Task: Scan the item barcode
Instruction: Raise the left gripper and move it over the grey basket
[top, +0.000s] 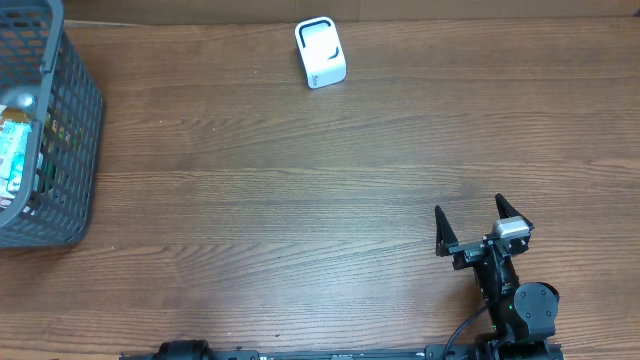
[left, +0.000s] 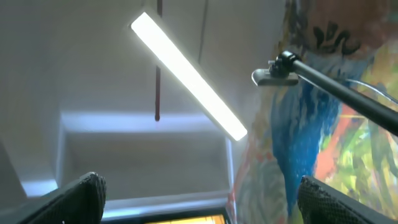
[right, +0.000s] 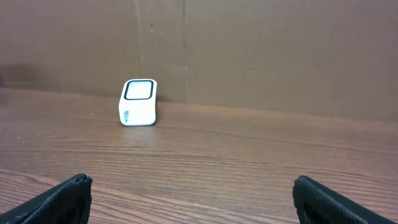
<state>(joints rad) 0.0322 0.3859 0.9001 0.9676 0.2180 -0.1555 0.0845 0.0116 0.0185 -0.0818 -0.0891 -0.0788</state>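
A white barcode scanner (top: 321, 53) with a dark window stands at the far middle of the wooden table; the right wrist view has the scanner (right: 138, 102) ahead and to the left. Packaged items (top: 15, 150) lie inside a grey mesh basket (top: 75, 150) at the left edge. No barcode is readable. My right gripper (top: 469, 208) hovers low near the front right, open and empty, well short of the scanner; the wrist view shows the right gripper (right: 191, 183) with only bare wood between its fingers. My left gripper (left: 200, 180) points up at the ceiling, open and empty.
A brown cardboard wall (right: 261, 50) backs the table behind the scanner. Bare wood lies between the basket, the scanner and my right arm. The left wrist view shows a ceiling light strip (left: 186, 78) and a camera on a boom (left: 277, 71).
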